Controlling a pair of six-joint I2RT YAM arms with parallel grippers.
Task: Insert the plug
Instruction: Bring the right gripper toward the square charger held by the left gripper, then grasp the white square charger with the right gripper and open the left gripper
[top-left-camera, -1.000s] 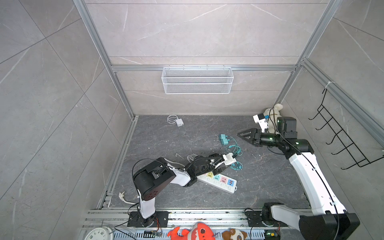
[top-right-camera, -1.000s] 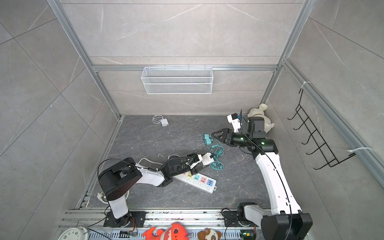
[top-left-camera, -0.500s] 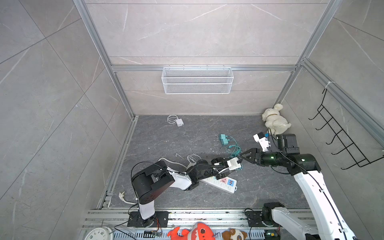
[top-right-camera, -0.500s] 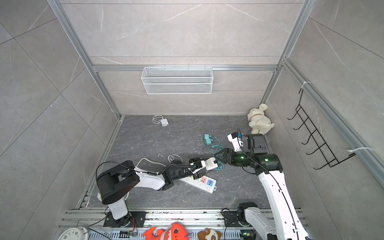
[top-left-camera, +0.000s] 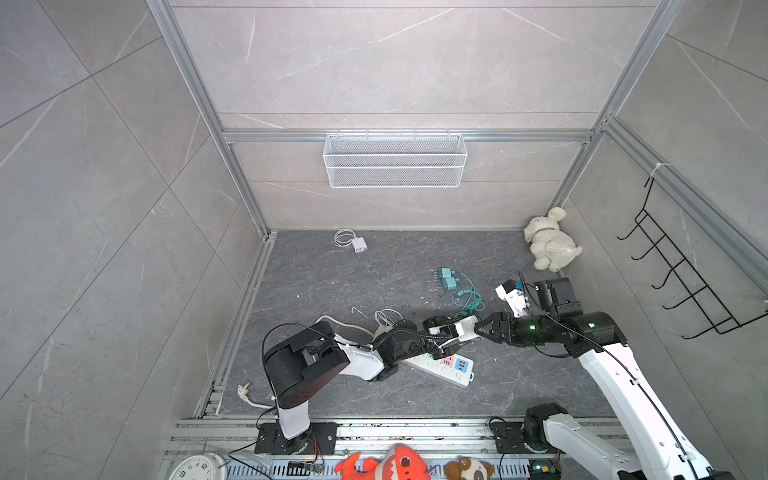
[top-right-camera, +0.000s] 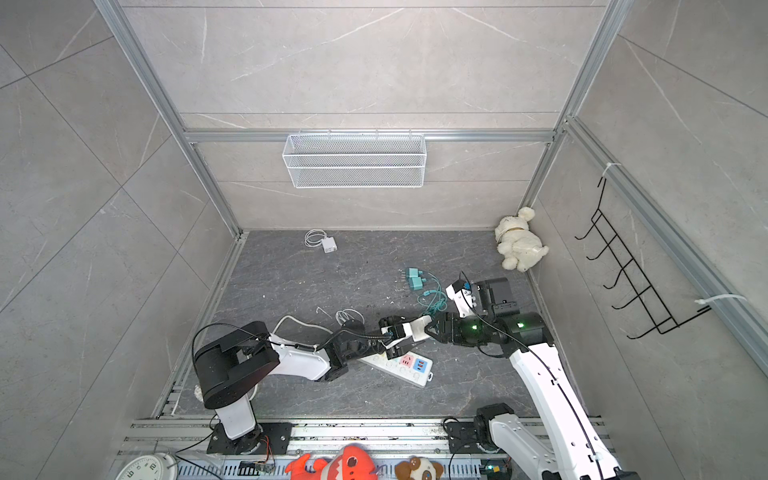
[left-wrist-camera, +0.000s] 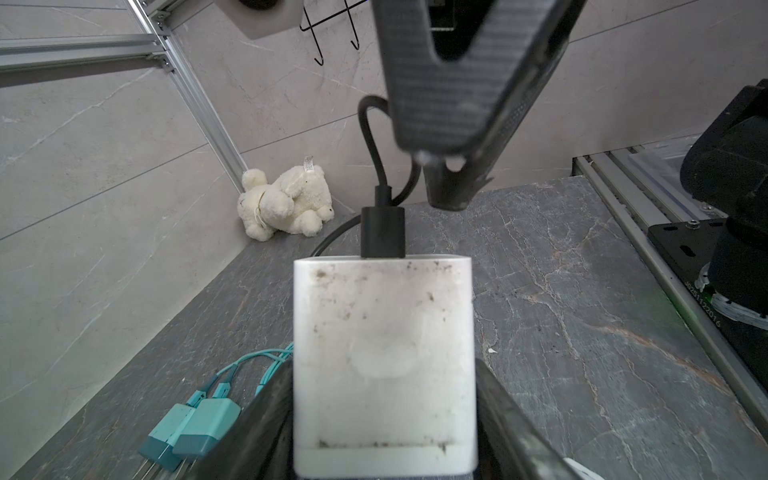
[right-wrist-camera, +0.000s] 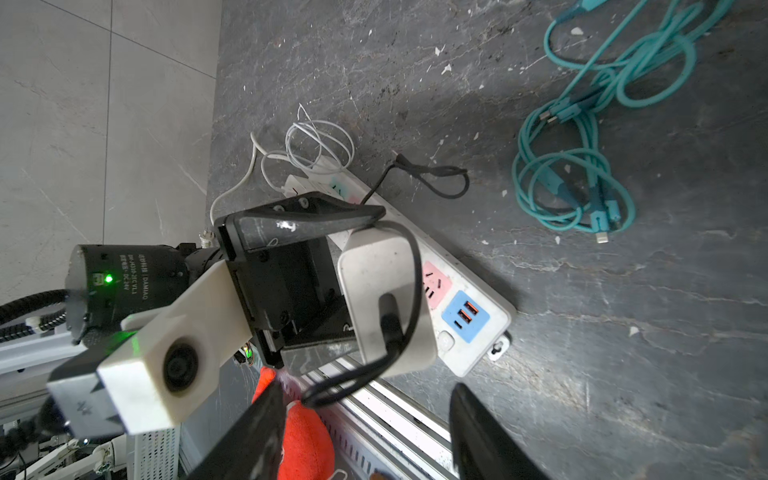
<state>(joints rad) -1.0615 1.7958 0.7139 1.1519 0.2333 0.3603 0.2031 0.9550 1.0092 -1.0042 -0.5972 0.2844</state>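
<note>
The plug (top-left-camera: 464, 328) is a white charger block with a black cable at its outer end. My left gripper (top-left-camera: 451, 334) is shut on it, fingers on both sides (left-wrist-camera: 383, 399), and holds it well above the white power strip (top-left-camera: 444, 368). The strip lies on the dark floor; its pink socket and blue USB block (right-wrist-camera: 465, 316) show beside the plug (right-wrist-camera: 384, 291). My right gripper (top-left-camera: 478, 330) is open and points at the plug's cable end. Its fingers (right-wrist-camera: 266, 419) stand wide apart, with a loop of the black cable near them and nothing gripped.
Two teal chargers (top-left-camera: 448, 279) and their coiled teal cable (right-wrist-camera: 582, 166) lie behind the strip. A white plush (top-left-camera: 548, 243) sits in the back right corner. A small white charger (top-left-camera: 358, 244) lies at the back. A white cable coil (top-left-camera: 386, 318) lies by the left arm.
The right arm has swung down and forward from the back right until its open fingertips are at the plug's cable end. The left gripper has shifted slightly right with the plug.
</note>
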